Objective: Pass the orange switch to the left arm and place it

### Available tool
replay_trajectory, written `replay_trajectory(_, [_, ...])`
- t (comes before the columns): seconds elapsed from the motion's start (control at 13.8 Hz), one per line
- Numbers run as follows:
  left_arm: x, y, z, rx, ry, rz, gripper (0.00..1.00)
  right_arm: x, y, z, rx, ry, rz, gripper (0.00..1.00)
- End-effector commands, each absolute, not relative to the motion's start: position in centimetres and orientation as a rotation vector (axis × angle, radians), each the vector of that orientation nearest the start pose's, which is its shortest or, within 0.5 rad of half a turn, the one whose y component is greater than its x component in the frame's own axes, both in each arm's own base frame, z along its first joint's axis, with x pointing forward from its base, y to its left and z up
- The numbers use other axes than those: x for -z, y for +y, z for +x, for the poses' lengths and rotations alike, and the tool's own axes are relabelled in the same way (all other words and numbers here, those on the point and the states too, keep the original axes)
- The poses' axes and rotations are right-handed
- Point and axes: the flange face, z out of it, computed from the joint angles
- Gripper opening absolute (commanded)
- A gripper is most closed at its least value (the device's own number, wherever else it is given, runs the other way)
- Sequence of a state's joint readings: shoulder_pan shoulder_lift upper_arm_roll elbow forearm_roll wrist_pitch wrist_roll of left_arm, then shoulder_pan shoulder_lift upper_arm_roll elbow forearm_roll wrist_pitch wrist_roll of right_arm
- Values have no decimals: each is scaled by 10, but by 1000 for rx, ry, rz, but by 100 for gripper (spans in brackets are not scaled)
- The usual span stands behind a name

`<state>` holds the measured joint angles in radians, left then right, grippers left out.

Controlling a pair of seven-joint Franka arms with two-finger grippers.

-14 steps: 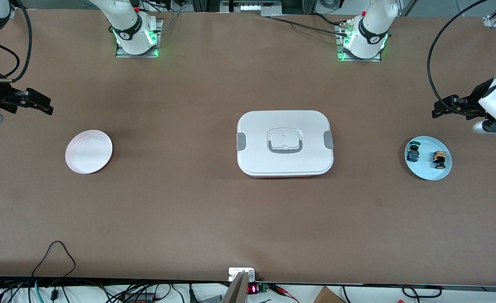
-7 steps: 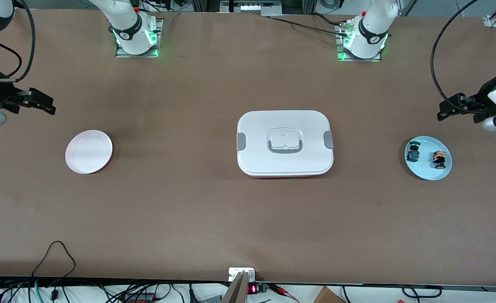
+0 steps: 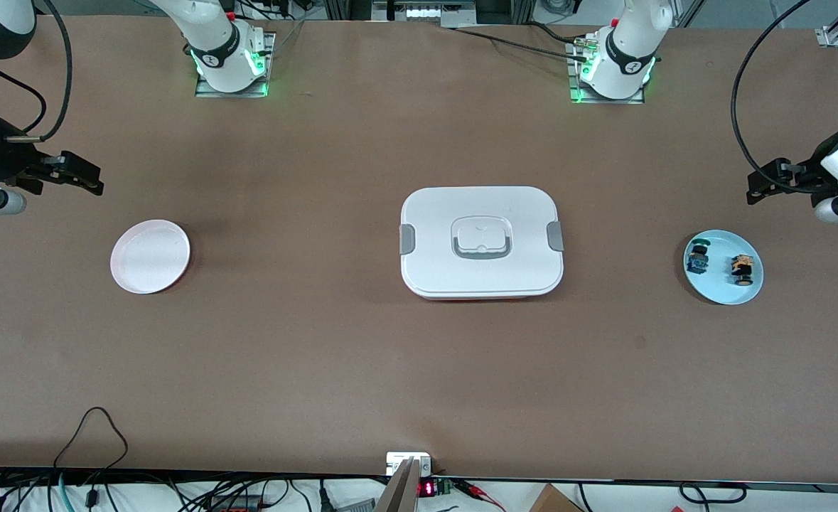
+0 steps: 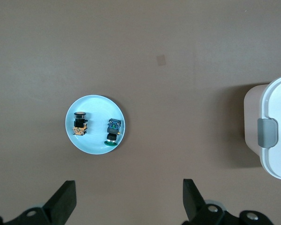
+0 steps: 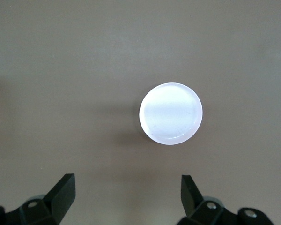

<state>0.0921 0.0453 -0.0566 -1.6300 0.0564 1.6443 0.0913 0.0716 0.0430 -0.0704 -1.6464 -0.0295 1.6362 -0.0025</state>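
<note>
The right arm's black two-finger gripper [image 3: 81, 174] hangs above the bare brown table [image 3: 319, 355] at the right arm's end, its fingers [image 5: 61, 194] spread wide and empty. Over the last second it has drifted slightly inward along the table, toward the round pale pink plate [image 3: 150, 256], which lies just nearer the front camera than the gripper and holds nothing.

At the table's middle sits the large white rounded-rectangular plastic box [image 3: 481, 242] with grey side clips, unmoved between the two plates.

At the left arm's end lies the round light blue plate [image 3: 723, 284]. On it rest the small blue-and-green-capped switch [image 3: 697, 260] and, beside it toward the table's end, the tiny black-and-orange switch [image 3: 742, 269], both untouched. The left arm's black gripper [image 3: 774, 183] hovers over the table close by the blue plate, fingers [image 4: 65, 199] likewise spread with nothing between them; in the same second it has pulled back a little toward its own end of the table.

These are small adjustments, so by my judgement the task has barely begun: the left gripper has yet to descend onto the orange switch, and the handover past the box lies ahead
</note>
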Motion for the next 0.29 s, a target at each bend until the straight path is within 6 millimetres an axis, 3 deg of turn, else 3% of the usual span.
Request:
replay_trajectory(0.0, [-589,25,570,-44,90,-3070,100,-572,5,571,-97,-35,-3191,100])
replay_trajectory(0.22, [-588,24,571,-65,98,-3071,100,-571,20,571,-98,-88,-3231,100])
